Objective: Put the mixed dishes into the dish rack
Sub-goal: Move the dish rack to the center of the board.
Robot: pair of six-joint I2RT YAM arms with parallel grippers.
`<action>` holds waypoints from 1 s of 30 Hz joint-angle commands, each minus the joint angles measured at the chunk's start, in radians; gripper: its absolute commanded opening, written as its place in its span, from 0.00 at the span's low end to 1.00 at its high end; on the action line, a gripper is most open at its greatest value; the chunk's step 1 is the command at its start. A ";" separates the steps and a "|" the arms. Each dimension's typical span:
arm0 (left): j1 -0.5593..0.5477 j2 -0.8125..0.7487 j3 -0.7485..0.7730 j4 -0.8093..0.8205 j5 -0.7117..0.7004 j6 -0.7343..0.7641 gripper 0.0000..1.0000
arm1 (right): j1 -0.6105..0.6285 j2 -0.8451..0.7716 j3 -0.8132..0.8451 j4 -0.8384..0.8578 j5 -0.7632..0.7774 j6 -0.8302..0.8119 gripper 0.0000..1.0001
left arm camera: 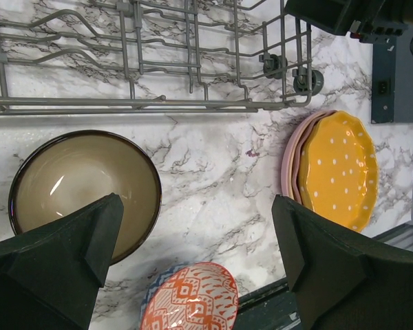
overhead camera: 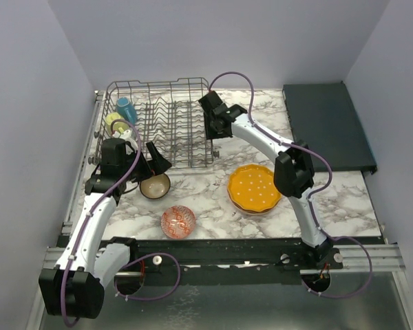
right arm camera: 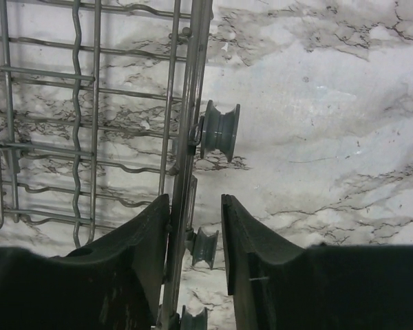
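Note:
The dish rack (overhead camera: 166,128) stands at the back left with a blue mug (overhead camera: 126,108) and a yellow-green mug (overhead camera: 115,122) in its left end. My right gripper (overhead camera: 213,135) straddles the rack's right rim (right arm camera: 187,103). Its left finger touches the rail and a gap remains on the right side (right arm camera: 196,199). My left gripper (left arm camera: 196,203) hangs wide open above the marble, between a dark brown bowl (left arm camera: 82,182) and the orange dotted plate (left arm camera: 337,168). That plate lies on a pink plate (left arm camera: 288,165). A red-patterned bowl (left arm camera: 193,302) sits near the front edge.
A dark flat tray (overhead camera: 327,127) lies at the back right. Small grey wheels (right arm camera: 220,130) stick out from the rack's right side. Grey walls close in left, right and behind. The black rail (overhead camera: 227,251) runs along the table's near edge.

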 commanded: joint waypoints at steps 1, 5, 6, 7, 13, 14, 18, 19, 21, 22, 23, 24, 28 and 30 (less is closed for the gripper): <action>-0.006 -0.026 -0.010 0.030 0.003 -0.010 0.99 | -0.007 0.043 0.039 -0.007 -0.012 -0.008 0.37; -0.008 -0.037 -0.016 0.029 -0.003 -0.012 0.99 | -0.012 0.064 0.056 -0.005 -0.013 -0.012 0.26; -0.008 -0.040 -0.016 0.029 -0.005 -0.012 0.99 | -0.013 0.069 0.060 -0.005 -0.013 -0.014 0.21; -0.008 -0.040 -0.017 0.027 -0.008 -0.012 0.99 | -0.015 0.074 0.065 -0.005 -0.013 -0.014 0.16; -0.008 -0.052 -0.019 0.027 -0.023 -0.012 0.99 | -0.023 0.069 0.056 0.011 0.013 -0.021 0.01; -0.008 -0.053 -0.019 0.028 -0.023 -0.013 0.99 | -0.025 0.064 0.048 0.016 0.018 -0.023 0.01; -0.008 -0.053 -0.020 0.028 -0.025 -0.013 0.99 | -0.045 0.035 0.011 0.039 0.028 -0.015 0.01; -0.008 -0.054 -0.020 0.028 -0.025 -0.013 0.99 | -0.051 0.025 -0.002 0.047 0.027 -0.013 0.00; -0.008 -0.053 -0.022 0.028 -0.026 -0.013 0.99 | -0.064 0.011 -0.023 0.057 0.029 -0.008 0.00; -0.008 -0.053 -0.021 0.027 -0.026 -0.013 0.99 | -0.074 0.003 -0.036 0.062 0.030 -0.006 0.00; -0.009 -0.053 -0.022 0.026 -0.028 -0.013 0.99 | -0.080 -0.003 -0.044 0.067 0.029 -0.004 0.00; -0.010 -0.051 -0.022 0.027 -0.028 -0.013 0.99 | -0.087 -0.012 -0.059 0.073 0.030 0.000 0.00; -0.010 -0.052 -0.022 0.026 -0.031 -0.012 0.99 | -0.116 -0.051 -0.123 0.106 0.029 0.015 0.01; -0.009 -0.052 -0.022 0.026 -0.032 -0.013 0.99 | -0.126 -0.071 -0.157 0.124 0.029 0.023 0.00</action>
